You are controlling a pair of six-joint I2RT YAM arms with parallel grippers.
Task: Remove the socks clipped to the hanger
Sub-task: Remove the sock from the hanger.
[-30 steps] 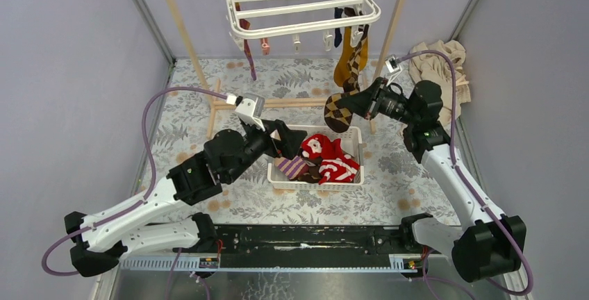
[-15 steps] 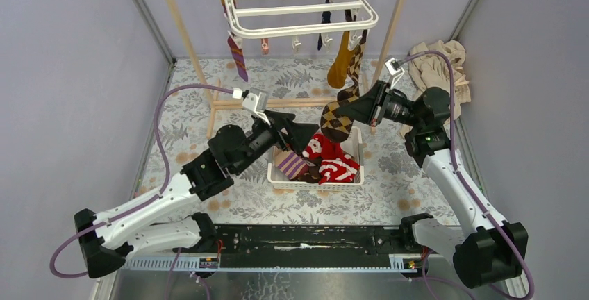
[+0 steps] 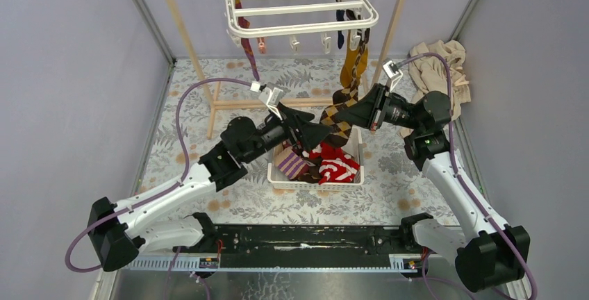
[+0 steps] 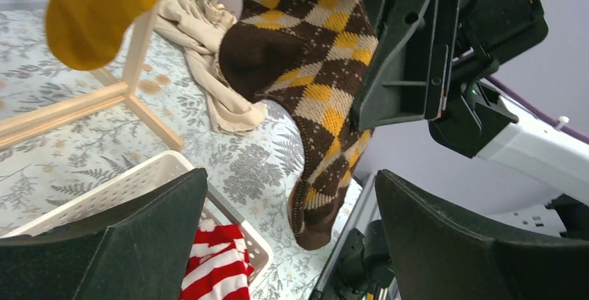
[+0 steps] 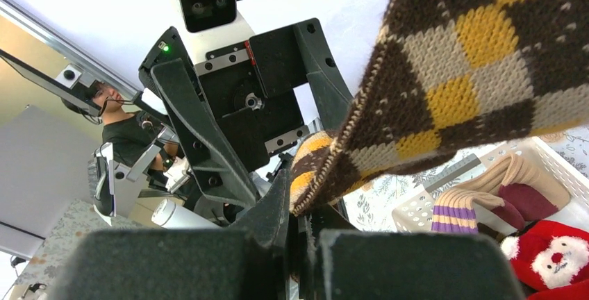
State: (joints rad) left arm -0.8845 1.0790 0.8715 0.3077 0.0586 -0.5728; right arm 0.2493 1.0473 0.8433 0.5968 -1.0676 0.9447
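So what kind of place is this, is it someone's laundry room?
Probably a robot testing booth, not a home. Plain lilac walls box in a leaf-patterned table, two black-and-white robot arms are bolted at its edge, and a white plastic drying hanger holds colourful socks.

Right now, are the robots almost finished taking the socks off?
Not yet. Done: several socks, including a red-white striped sock, lie in the basket. In hand: the right gripper is shut on the brown argyle sock, which looks clipped to the hanger, and the left gripper is open by its toe end. Left: the mustard sock, a navy sock and a few more hang from clips.
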